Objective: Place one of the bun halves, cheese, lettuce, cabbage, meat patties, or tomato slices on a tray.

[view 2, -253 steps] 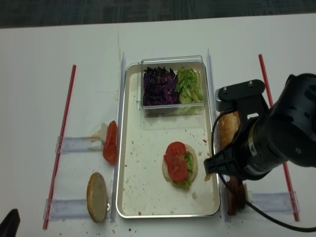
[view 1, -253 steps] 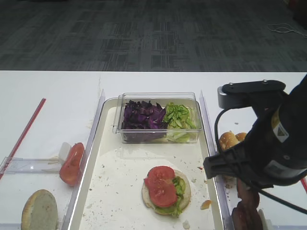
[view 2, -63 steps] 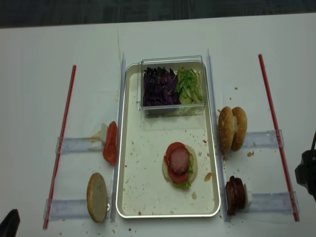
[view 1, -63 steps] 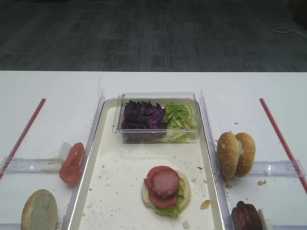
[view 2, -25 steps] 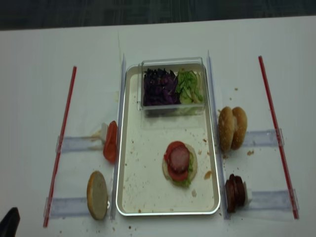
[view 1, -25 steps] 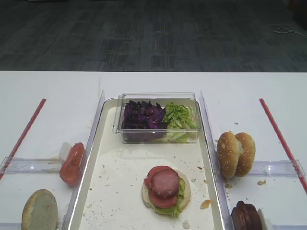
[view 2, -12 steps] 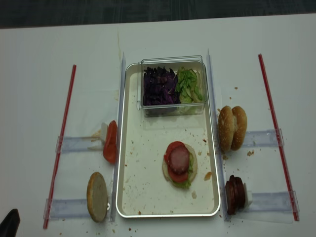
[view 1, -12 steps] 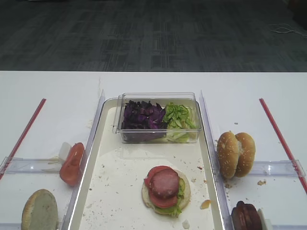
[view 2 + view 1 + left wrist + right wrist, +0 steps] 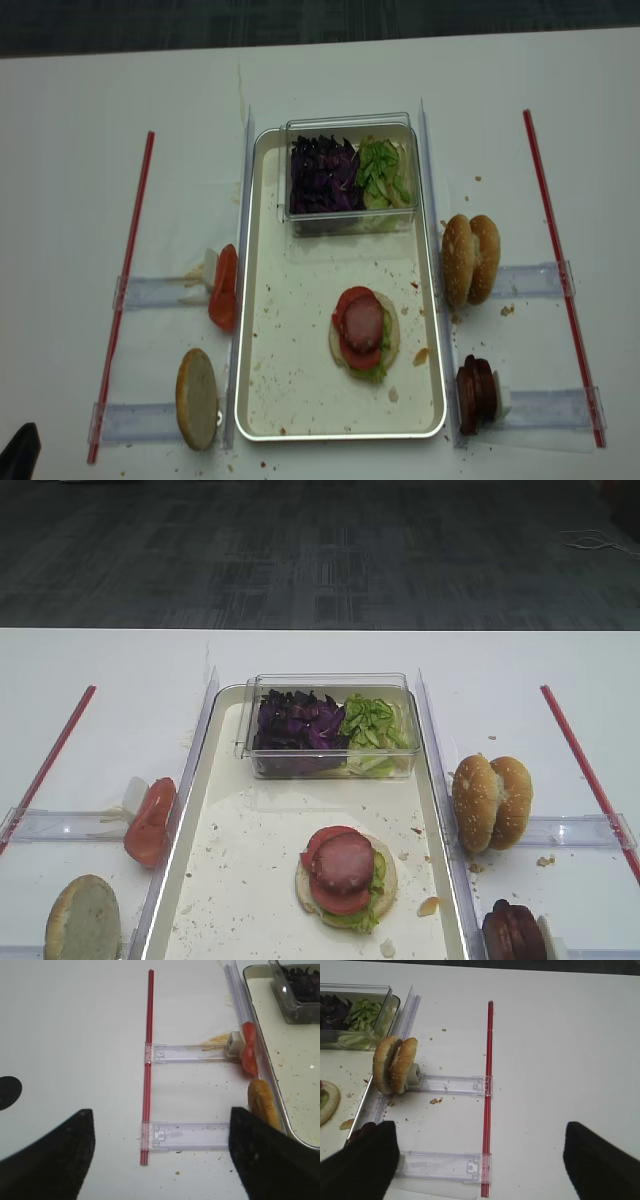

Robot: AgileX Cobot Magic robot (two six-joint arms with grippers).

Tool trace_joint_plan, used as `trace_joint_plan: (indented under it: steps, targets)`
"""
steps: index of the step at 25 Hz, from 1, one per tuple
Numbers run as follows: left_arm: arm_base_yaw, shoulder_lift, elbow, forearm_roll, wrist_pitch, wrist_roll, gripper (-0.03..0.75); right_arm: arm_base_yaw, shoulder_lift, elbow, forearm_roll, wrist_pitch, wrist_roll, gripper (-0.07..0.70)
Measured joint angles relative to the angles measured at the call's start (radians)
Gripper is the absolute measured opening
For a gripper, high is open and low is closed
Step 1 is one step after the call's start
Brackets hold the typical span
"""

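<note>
On the cream tray (image 9: 230, 880) (image 9: 290, 380) lies a bun half stacked with lettuce, tomato slices and a meat patty (image 9: 343, 864) (image 9: 364, 323) on top. Two bun halves (image 9: 491, 802) (image 9: 395, 1064) stand right of the tray, with more meat patties (image 9: 513, 932) (image 9: 477, 393) in front of them. To the left are tomato slices (image 9: 150, 822) (image 9: 248, 1049) and another bun half (image 9: 83, 918) (image 9: 264, 1102). No cheese is in view. My right gripper (image 9: 480, 1165) and left gripper (image 9: 160, 1160) hang open and empty above the table, outside the tray.
A clear box at the tray's far end holds purple cabbage (image 9: 297, 723) and green lettuce (image 9: 373, 725). Red rods (image 9: 122, 290) (image 9: 562, 270) and clear plastic holders (image 9: 447, 1083) (image 9: 187, 1052) lie on the white table on both sides. Crumbs dot the tray.
Ten seconds ago the right arm hung over the tray's right edge and tomato topped the stack; now the arm has left the overhead views and a patty lies on top. Nothing moved in the last second.
</note>
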Motion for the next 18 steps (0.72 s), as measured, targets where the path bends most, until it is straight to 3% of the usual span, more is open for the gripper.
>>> trace_joint_plan:
  steps: [18]
  targets:
    - [0.000,0.000,0.000,0.000,0.000,0.000,0.544,0.000,0.000,0.000,0.000,0.000,0.000,0.690]
